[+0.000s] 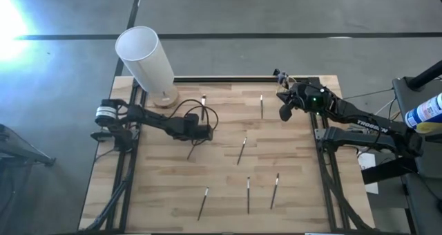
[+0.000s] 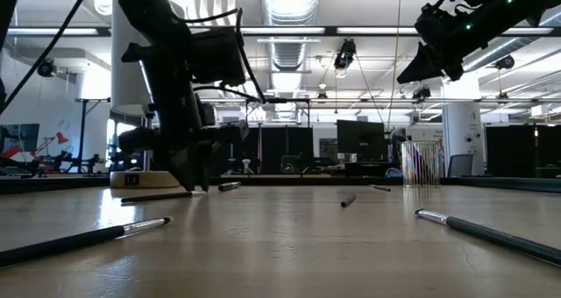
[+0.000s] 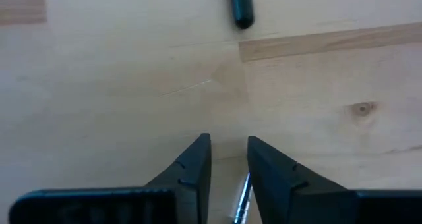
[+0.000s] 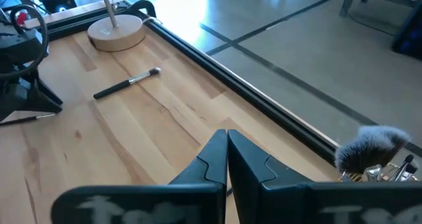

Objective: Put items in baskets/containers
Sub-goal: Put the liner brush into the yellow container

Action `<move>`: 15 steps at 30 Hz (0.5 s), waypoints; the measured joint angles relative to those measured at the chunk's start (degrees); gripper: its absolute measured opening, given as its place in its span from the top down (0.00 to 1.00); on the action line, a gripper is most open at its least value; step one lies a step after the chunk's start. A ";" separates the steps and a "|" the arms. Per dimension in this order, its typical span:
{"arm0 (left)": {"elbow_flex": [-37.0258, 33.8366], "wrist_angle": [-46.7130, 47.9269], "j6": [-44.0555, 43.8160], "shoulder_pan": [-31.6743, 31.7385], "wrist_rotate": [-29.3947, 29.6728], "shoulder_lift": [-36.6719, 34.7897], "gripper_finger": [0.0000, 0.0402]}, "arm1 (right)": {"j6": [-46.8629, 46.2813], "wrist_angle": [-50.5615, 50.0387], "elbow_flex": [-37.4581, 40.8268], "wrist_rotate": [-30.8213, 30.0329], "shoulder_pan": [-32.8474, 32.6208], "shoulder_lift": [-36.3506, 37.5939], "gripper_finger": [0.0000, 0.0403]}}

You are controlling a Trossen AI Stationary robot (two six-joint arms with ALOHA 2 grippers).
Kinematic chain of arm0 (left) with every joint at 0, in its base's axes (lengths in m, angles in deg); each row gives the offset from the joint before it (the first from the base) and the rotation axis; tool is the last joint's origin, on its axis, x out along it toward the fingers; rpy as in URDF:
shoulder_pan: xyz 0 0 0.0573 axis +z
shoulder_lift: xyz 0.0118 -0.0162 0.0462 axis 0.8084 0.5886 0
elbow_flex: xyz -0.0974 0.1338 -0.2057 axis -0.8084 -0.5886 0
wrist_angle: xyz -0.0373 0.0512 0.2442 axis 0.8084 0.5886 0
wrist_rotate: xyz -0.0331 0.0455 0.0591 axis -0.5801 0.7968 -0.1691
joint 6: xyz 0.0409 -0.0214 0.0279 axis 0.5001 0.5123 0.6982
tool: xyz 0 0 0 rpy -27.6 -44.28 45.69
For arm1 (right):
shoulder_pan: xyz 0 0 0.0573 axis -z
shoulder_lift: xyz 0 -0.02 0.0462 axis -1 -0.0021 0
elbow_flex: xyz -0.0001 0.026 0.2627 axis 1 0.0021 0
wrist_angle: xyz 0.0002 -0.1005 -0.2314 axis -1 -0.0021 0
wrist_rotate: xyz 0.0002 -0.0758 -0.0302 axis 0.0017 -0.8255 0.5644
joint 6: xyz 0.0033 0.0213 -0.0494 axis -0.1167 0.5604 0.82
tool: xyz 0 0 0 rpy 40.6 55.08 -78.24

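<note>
Cup: small clear round one, far-right corner of table, just beside the R arm. Holds a bunch of sticks upright. Right wrist view shows fluffy brush heads sticking up there, though the cup's rim is at the frame edge so count not readable.

Left hand: down at the table surface, mid-left. Fingers slightly apart, narrow gap. One stick lies in that gap, its shiny metal collar showing between the tips. Gap looks wider than the shaft; prob. not pinched, contact can't be confirmed. In high view this stick's free end trails out towards the near edge from under the hand. Dark end of another stick lies just ahead of the fingers.

Right hand: raised well above the table near the far-right corner, fingers pressed together, holding nothing.

Loose sticks on table: two nr far edge and, one at centre, three along near edge. All well apart from the cup.

Other: tall white cylinder on a round wooden base at far-left corner, close behind the L arm. Cable loops over the L wrist.
</note>
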 joint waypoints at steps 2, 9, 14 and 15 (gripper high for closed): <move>0.56 -0.77 0.79 0.02 -0.91 -0.22 0.80 | 0.00 0.00 0.00 0.00 0.00 0.00 0.98; 3.71 -0.82 8.54 0.04 -1.82 -1.68 0.78 | -0.04 0.02 0.00 0.00 0.00 0.01 0.98; 4.50 -0.58 13.00 0.00 -3.64 -1.51 0.73 | -0.24 0.07 0.00 0.00 0.00 0.02 0.98; 4.15 -0.47 13.12 0.00 -4.31 -1.49 0.72 | -0.24 0.07 0.00 0.00 0.00 0.00 0.98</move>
